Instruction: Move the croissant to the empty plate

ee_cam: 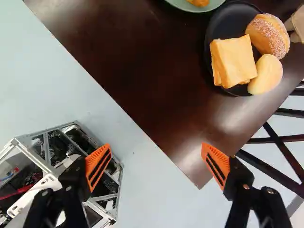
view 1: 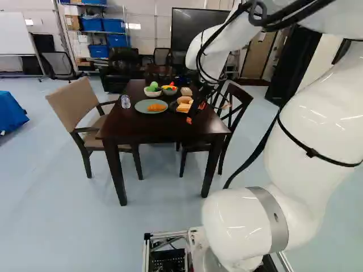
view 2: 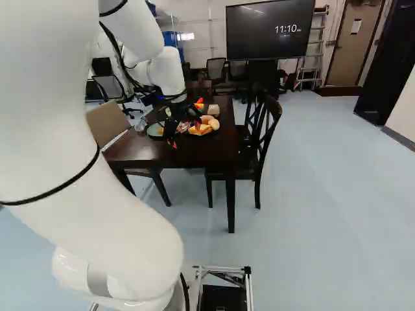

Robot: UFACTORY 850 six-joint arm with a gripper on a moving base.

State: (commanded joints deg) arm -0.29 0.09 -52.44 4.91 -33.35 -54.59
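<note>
Item: one croissant (view 1: 156, 106), lying on the green plate (view 1: 139, 106); we log its long axis roughly crosswise in the left base view (which end is the front, we cannot tell). Writing: pale characters on the wall screen (view 2: 253, 39). Finish: golden-orange, small and elongated. Item: one gripper (view 2: 185, 135), whose fingers we find spread wide, holding nothing.

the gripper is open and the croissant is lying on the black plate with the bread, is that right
Not quite: the croissant lies on the green plate, as the left base view shows, not on the black plate with the bread. The gripper is indeed open.
</note>
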